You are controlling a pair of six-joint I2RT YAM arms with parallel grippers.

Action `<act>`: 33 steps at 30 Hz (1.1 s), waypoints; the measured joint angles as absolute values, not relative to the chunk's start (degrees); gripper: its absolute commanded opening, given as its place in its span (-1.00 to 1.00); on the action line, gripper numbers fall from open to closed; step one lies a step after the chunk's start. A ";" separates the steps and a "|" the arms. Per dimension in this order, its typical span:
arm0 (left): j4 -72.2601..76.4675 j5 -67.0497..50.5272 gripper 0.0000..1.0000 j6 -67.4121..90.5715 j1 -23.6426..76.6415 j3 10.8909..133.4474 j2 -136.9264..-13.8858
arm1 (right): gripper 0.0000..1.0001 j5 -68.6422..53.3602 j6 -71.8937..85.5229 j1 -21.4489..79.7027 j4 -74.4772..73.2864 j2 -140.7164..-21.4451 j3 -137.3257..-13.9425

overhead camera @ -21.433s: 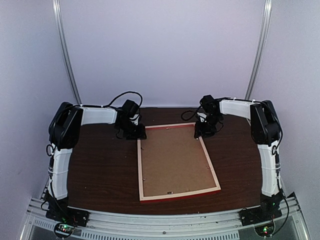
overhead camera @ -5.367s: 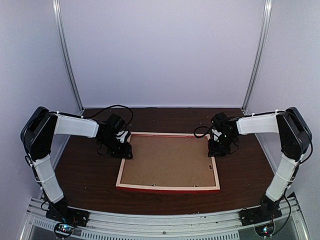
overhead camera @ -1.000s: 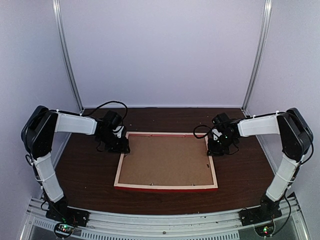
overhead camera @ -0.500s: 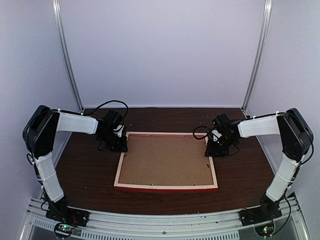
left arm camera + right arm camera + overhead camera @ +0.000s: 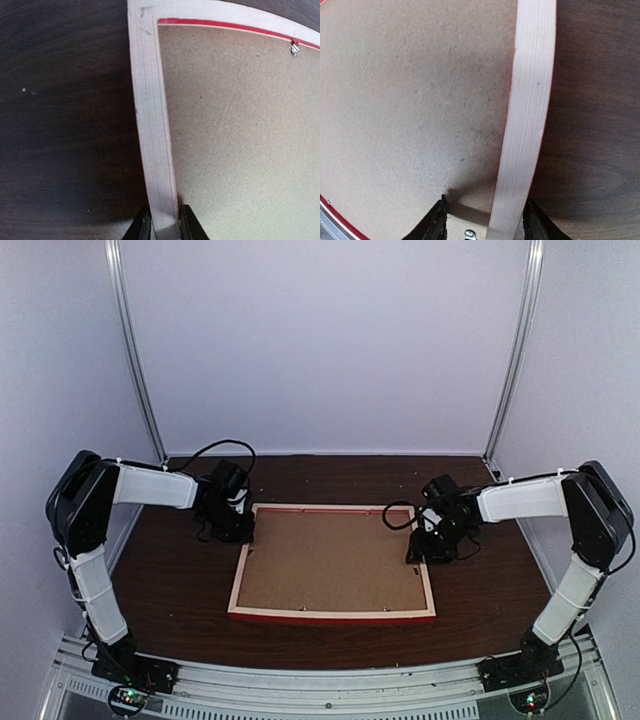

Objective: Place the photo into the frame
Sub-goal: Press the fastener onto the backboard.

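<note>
While the frame [image 5: 330,613] lies back-up on the surface [image 5: 180,590], backing board [image 5: 335,560] inside, the left fingers [image 5: 142,229] clamp its left strip; the right fingers [image 5: 432,225] stand open astride its right strip.

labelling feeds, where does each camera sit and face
Top external: high behind the robot, looking down at the table and the face-down frame; both arms show.
Left wrist: over the frame's left strip, looking down; left pincer clamps it.
Right wrist: over the right strip; right pincer open astride it.
Shared: wrist views both show the backing board.
</note>
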State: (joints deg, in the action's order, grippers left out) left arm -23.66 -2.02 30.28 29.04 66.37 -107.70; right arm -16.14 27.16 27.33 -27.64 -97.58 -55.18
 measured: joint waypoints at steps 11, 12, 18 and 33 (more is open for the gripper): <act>-24.05 -0.01 -0.64 30.85 29.47 66.76 -107.70 | 0.02 -16.08 27.29 29.56 -27.77 -92.60 -49.78; -24.03 0.03 -0.65 30.87 29.47 66.76 -107.70 | -0.01 -16.05 27.31 29.58 -27.83 -92.36 -49.50; -24.05 0.25 -0.66 30.98 29.47 66.78 -107.70 | -0.20 -15.81 26.98 29.63 -28.71 -92.16 -49.25; -24.12 0.25 -0.66 30.98 29.47 66.87 -107.74 | -0.37 -15.49 24.99 29.56 -30.44 -93.23 -50.94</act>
State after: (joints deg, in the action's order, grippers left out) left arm -24.12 0.25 30.98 29.47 66.87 -107.74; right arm -15.49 24.99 29.56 -30.44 -93.23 -50.94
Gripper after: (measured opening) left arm 0.176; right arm 0.333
